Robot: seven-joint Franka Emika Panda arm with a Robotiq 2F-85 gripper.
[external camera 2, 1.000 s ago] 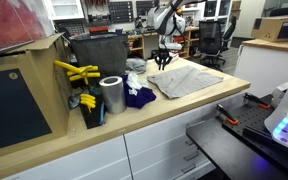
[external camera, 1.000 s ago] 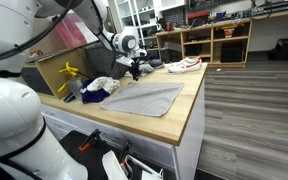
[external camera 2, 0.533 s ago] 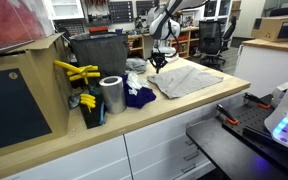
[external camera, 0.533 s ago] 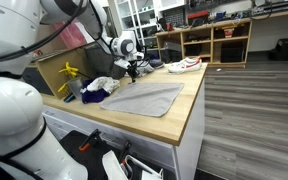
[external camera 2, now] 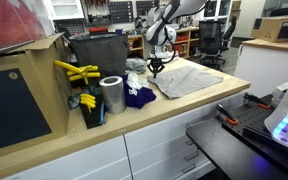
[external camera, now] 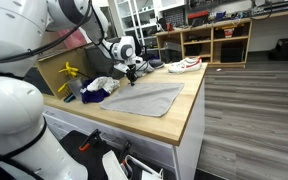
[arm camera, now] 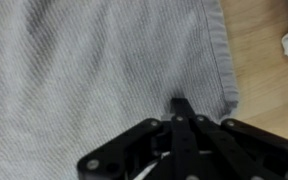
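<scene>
Counter layout
Cloth is being borne flat on counter w/ gripper at its corner; in an exterior view rags are being shown just left, tin further left.

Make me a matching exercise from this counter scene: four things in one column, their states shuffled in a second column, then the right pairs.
Things:
1. grey cloth
2. silver can
3. dark blue cloth
4. end effector

States:
A. crumpled in a heap
B. shut, pinching a fabric edge
C. standing upright
D. spread out flat

Pairs: 1-D; 2-C; 3-A; 4-B
</scene>
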